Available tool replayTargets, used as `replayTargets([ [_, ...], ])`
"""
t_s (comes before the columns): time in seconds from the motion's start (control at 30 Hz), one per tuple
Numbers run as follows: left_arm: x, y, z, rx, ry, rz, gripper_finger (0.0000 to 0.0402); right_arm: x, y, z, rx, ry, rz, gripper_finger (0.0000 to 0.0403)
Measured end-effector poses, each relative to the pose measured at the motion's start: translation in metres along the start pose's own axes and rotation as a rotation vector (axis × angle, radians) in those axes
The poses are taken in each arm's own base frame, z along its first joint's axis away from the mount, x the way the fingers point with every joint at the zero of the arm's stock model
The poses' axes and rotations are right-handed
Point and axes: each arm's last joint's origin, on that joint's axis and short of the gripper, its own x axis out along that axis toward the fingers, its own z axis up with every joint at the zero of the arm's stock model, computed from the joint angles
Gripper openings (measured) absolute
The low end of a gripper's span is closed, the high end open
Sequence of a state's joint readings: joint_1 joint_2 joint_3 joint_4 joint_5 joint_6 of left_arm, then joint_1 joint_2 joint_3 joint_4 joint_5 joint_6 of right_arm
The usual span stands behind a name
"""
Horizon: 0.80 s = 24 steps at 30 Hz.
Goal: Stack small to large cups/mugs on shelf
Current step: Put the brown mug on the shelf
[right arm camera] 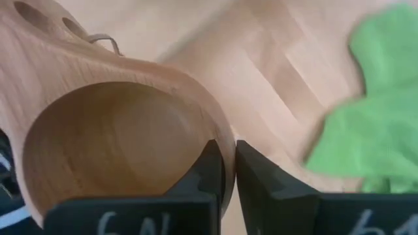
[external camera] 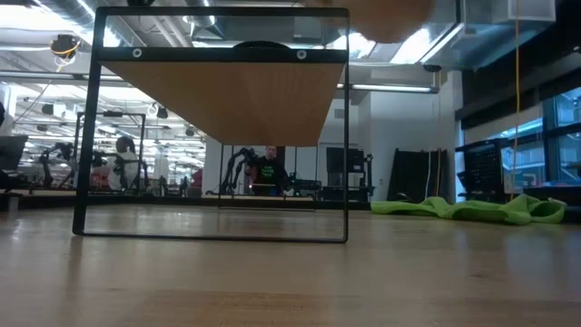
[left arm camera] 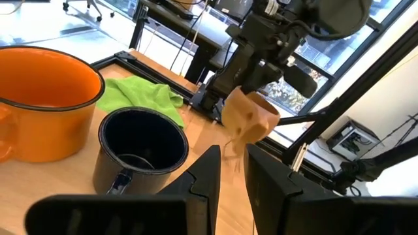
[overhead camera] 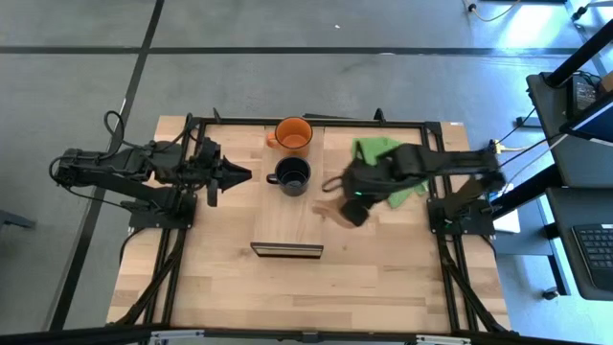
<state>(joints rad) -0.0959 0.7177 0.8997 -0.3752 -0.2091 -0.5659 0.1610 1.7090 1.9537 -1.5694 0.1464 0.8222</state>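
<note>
An orange mug [overhead camera: 292, 134] and a dark navy mug [overhead camera: 290, 175] stand upright on the pale wooden shelf [overhead camera: 287, 218], the orange one toward the far end. A shallow wooden cup [left arm camera: 251, 117] hangs in the air just right of the shelf, with my right gripper [right arm camera: 228, 163] shut on it; in the high view the gripper [overhead camera: 352, 206] covers most of the cup. My left gripper [overhead camera: 244, 175] waits level at the shelf's left side, pointing at the navy mug [left arm camera: 140, 153], its fingers nearly together and bare. My right gripper holds the wooden cup by its rim [right arm camera: 217, 130], on the side away from the stubby handle [right arm camera: 39, 19]. One finger is inside the bowl and one outside, coming steeply from above. The cup is lifted clear of the table and hangs tilted below the fingers.
A green cloth [overhead camera: 378, 153] lies crumpled on the table right of the shelf, toward the far edge. The shelf rests on a black frame [external camera: 86, 127] that raises it above the tabletop. Bare table [overhead camera: 287, 287] lies along the near side.
</note>
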Motion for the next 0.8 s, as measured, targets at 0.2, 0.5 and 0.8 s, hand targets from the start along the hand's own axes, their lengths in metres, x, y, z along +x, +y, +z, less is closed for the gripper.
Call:
replayTargets([
  [0.2,0.0,0.002,-0.004,0.011,0.038,0.024,0.0063,0.009,0.032,0.04,-0.054,-0.048,0.05,0.0027],
  [0.5,-0.001,0.006,-0.009,0.047,0.092,0.056,0.0063,0.044,0.062,0.063,-0.054,-0.049,0.142,0.0027],
  [0.8,-0.005,0.006,-0.008,0.075,0.08,0.047,0.0063,0.073,0.084,0.078,-0.043,-0.113,0.204,0.0027],
])
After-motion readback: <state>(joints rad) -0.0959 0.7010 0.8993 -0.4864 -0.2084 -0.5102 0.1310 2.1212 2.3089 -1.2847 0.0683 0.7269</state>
